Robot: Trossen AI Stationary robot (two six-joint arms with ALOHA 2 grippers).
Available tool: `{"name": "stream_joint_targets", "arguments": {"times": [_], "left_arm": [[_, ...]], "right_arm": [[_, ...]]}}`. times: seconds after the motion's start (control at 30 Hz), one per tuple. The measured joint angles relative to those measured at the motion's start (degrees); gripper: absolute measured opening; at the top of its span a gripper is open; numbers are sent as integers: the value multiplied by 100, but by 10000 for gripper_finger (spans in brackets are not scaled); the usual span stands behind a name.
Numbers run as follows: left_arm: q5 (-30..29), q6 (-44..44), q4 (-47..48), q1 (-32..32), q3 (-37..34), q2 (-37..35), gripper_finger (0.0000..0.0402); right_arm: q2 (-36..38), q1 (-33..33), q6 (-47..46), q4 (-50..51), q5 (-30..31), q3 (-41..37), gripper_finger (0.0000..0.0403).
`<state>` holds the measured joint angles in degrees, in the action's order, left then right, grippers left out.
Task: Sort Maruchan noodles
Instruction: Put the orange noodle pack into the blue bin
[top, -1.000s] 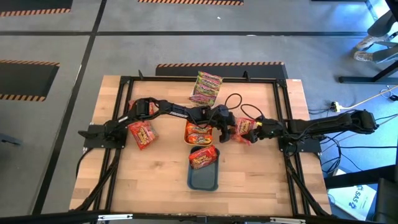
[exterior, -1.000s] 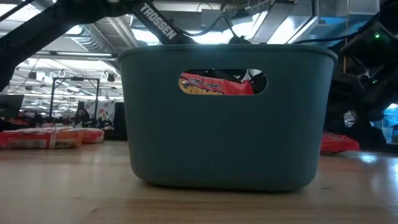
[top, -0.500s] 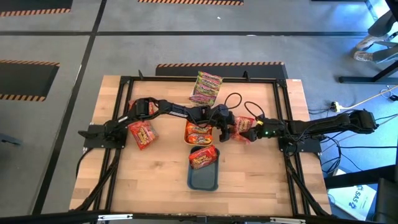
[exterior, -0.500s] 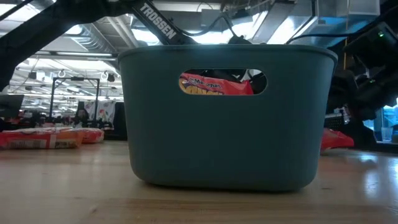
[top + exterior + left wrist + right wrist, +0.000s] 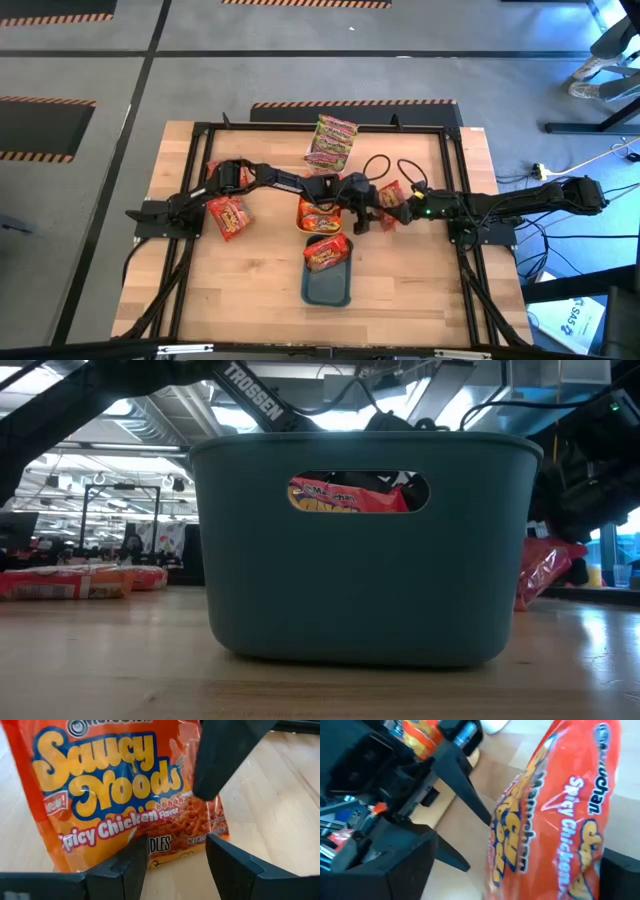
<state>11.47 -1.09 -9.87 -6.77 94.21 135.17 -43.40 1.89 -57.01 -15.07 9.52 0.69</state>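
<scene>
An orange-red Maruchan noodles packet sits tipped up at the table's middle right, between my two grippers. My right gripper comes from the right, open wide, with the packet between its fingers. My left gripper comes from the left and stands open just short of the packet's lower edge; I cannot tell whether it touches. More packets lie in the orange tray, in the teal tray, at the left and at the far side. My right gripper straddles the packet's right-hand part with its fingers wide apart. One finger lies over the printed face and the other is at the packet's edge. The packet is tilted, its right side raised and its lower edge near the table. Pinched or only propped, I cannot tell.
The teal tray stands near the front middle and fills the low view. The orange tray lies just left of my left gripper. Black frame rails run round the table, and cables loop behind the grippers.
My right gripper has tipped its wrist and edged toward the left gripper. The orange-red packet, which lay flat, is now tilted up with its right side raised.
</scene>
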Motion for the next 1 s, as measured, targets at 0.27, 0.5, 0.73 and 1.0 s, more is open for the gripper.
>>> {"name": "stream_joint_targets", "arguments": {"times": [0.27,0.5,0.73,1.0], "left_arm": [[-75,18,-18,9,0,0,192],[-255,20,34,9,0,-41,192],[-394,344,339,56,-4,-518,192],[-1841,1059,1480,264,-1,-1519,192]], "right_arm": [[0,0,67,459,-7,0,260],[0,0,447,472,-3,0,143],[6,0,760,424,-7,11,103],[7,-4,1044,425,-84,12,115]]}}
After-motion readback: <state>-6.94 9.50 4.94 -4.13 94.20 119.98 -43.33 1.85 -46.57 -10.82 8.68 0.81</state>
